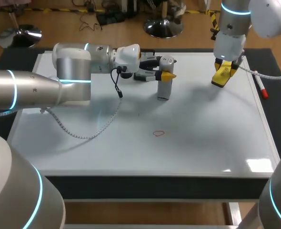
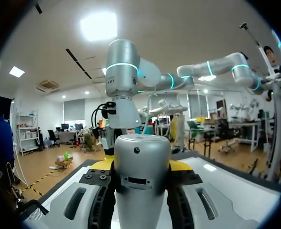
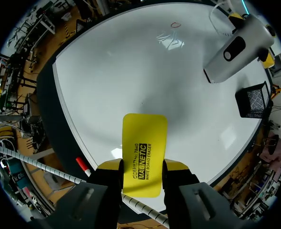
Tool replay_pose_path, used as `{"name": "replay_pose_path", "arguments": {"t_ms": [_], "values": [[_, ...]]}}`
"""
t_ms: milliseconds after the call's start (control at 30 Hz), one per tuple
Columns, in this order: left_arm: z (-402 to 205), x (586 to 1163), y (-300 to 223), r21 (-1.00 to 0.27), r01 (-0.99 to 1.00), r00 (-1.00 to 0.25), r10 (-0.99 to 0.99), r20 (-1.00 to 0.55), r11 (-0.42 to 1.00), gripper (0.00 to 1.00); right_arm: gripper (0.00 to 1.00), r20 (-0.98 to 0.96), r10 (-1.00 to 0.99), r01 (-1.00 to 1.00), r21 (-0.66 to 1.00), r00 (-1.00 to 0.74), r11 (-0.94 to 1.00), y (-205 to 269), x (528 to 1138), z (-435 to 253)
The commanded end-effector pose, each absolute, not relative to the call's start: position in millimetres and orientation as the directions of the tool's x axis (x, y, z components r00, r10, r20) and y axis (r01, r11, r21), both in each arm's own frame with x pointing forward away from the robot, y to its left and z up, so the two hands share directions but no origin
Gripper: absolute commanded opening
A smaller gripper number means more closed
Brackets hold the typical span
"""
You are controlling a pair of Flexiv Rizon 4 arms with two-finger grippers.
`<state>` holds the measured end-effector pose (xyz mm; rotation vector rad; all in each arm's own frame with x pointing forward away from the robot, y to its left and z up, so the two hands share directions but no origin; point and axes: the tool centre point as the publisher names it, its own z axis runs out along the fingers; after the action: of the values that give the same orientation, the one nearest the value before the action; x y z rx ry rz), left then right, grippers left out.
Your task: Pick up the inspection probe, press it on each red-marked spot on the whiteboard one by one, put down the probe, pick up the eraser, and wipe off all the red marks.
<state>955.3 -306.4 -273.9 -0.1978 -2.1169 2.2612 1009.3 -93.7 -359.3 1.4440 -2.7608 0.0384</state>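
Observation:
The silver inspection probe (image 1: 164,83) stands upright over the whiteboard (image 1: 202,143), and my left gripper (image 1: 165,75) is shut on its upper part. In the left wrist view the probe (image 2: 141,176) fills the gap between the fingers of that gripper (image 2: 141,167). Whether its lower end touches the board I cannot tell. One small red loop mark (image 1: 158,133) lies on the board, nearer the front than the probe. At the back right my right gripper (image 1: 224,71) is shut on the yellow eraser (image 1: 222,75), held above the board. From the right wrist, the eraser (image 3: 144,152) sits in the gripper (image 3: 141,167), with the probe (image 3: 235,50) and mark (image 3: 175,24) ahead.
A red marker pen (image 1: 261,88) lies on the dark mat by the board's right edge. A black mesh basket (image 3: 252,98) stands at the board's far edge near the probe. A coiled cable (image 1: 88,133) hangs from my left arm over the board.

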Motion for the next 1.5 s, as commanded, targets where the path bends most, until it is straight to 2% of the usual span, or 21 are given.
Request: {"name": "replay_pose_path", "arguments": {"t_ms": [33, 1033, 1500], "values": [[-275, 953, -305, -0.996, 0.061, -0.992, 0.11, -0.068, -0.064, 0.0, 0.0, 0.039, -0.822, -0.823, -0.01, -0.568, 0.569, -94, 1011, -359], [-242, 943, -282, -0.994, 0.088, -0.993, 0.078, -0.093, -0.068, 0.0, 0.0, 0.039, -0.822, -0.823, -0.01, -0.568, 0.569, -94, 1011, -359], [-204, 963, -270, -0.99, 0.127, -0.987, 0.092, -0.132, -0.052, 0.0, 0.0, 0.039, -0.822, -0.823, -0.01, -0.568, 0.569, -94, 1011, -359]]}}
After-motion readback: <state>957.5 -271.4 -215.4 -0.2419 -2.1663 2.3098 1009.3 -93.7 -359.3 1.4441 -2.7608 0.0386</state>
